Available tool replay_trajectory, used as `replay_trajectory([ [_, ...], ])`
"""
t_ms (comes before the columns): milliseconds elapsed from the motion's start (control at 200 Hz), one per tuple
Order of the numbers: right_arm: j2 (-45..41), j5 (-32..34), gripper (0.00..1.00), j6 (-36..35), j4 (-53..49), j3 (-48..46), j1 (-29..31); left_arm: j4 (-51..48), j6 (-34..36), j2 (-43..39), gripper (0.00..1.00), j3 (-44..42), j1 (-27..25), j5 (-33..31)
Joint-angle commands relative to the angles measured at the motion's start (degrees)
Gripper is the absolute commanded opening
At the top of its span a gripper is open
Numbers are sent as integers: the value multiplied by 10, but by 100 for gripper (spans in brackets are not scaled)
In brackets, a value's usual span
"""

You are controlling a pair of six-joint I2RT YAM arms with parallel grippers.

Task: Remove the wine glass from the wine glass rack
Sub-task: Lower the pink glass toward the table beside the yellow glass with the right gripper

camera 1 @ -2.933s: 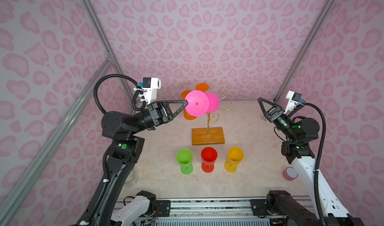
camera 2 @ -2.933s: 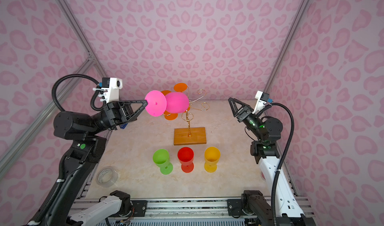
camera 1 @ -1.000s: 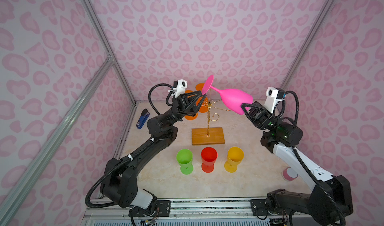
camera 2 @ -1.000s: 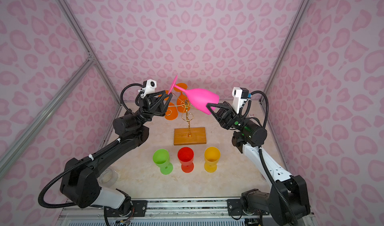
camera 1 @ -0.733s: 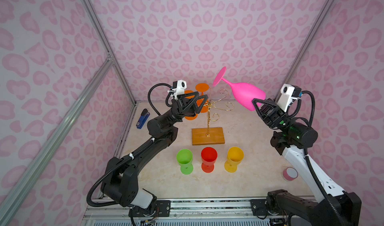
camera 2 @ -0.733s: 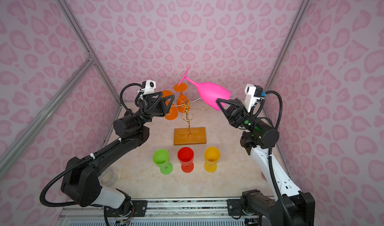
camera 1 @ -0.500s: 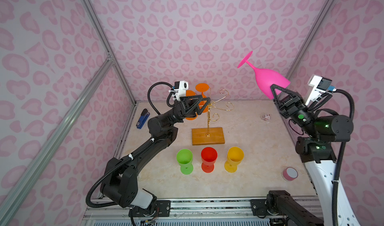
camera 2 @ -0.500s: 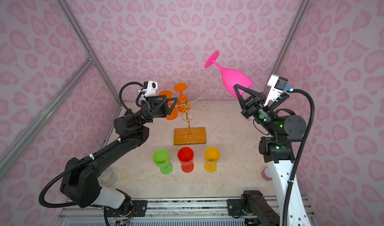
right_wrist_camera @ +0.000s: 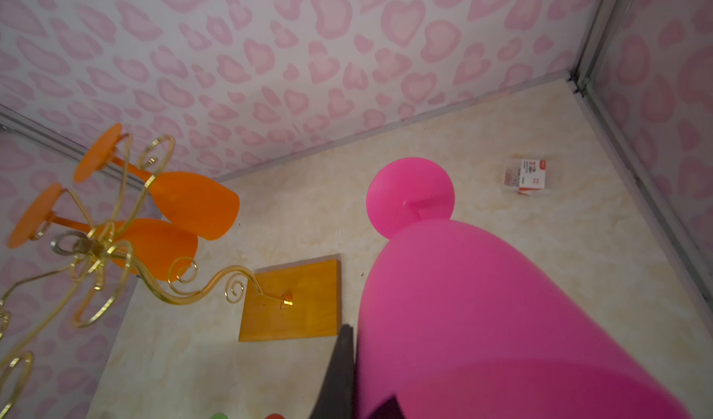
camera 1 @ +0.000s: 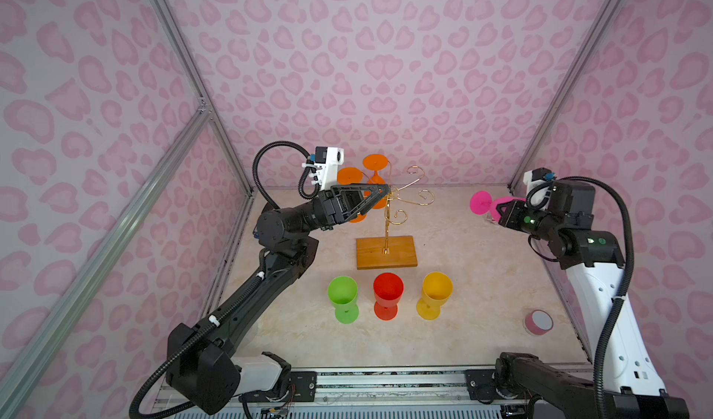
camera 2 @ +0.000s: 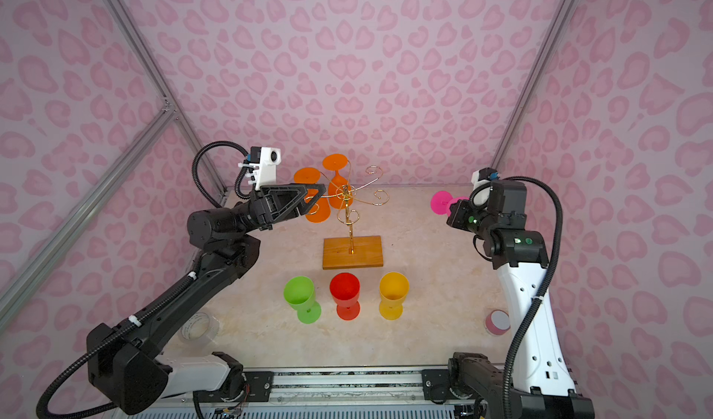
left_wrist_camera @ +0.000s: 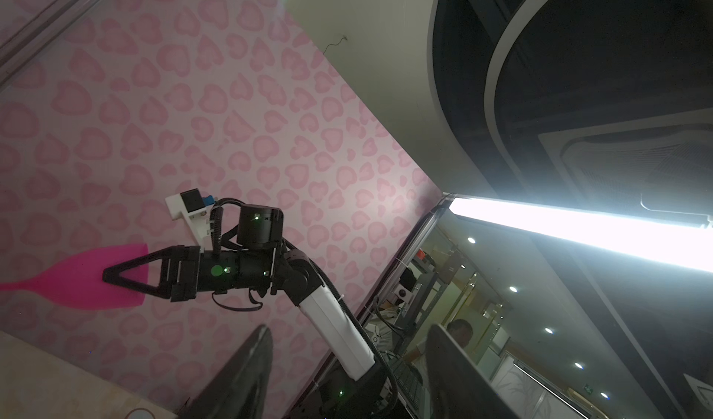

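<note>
Pink wine glass [camera 1: 480, 202] is off the wine glass rack [camera 1: 387, 226], well to its right nr the back corner, held sideways in mid-air w/ foot twd the rack. R gripper [camera 1: 502, 209] is clamped on its bowl. L gripper [camera 1: 380, 192] sits by the rack top, jaws apart, nothing btwn them. Two orange glasses [camera 1: 349, 176] hang on the rack. Green glass [camera 1: 342, 291], red glass [camera 1: 387, 290] and yellow glass [camera 1: 436, 288] stand in front of its base.
</note>
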Motion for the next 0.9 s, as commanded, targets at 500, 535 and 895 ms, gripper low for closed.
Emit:
replay_trajectory([
  [500,81,79,0,-79,-90,-90,169,-123,87,-66,66,1,46,25],
  [535,89,78,0,-77,-87,-91,175,-124,88,-68,66,0,47,25],
  [895,153,66,0,-83,-63,-88,197,-155,112,-92,66,-12,56,29],
])
